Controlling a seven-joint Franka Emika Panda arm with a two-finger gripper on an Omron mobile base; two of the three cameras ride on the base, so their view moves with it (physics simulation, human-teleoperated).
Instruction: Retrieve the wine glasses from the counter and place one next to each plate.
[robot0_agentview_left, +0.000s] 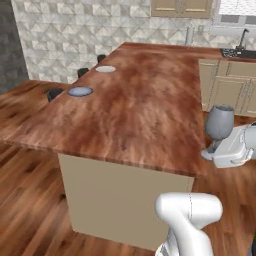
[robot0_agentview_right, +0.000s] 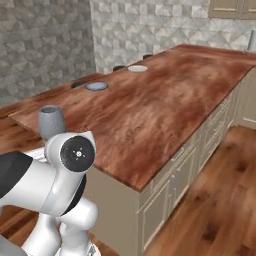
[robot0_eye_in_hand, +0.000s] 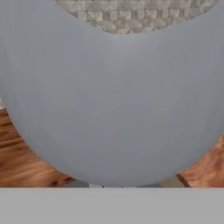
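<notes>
The end effector (robot0_agentview_left: 216, 150) was closed on the stem of a wine glass (robot0_agentview_left: 219, 121), held upright beside the worktop (robot0_agentview_left: 150, 100). The greyish-blue plate (robot0_agentview_left: 80, 91) lay well apart, across the worktop to the left, the white plate (robot0_agentview_left: 105, 69) beyond it.
</notes>
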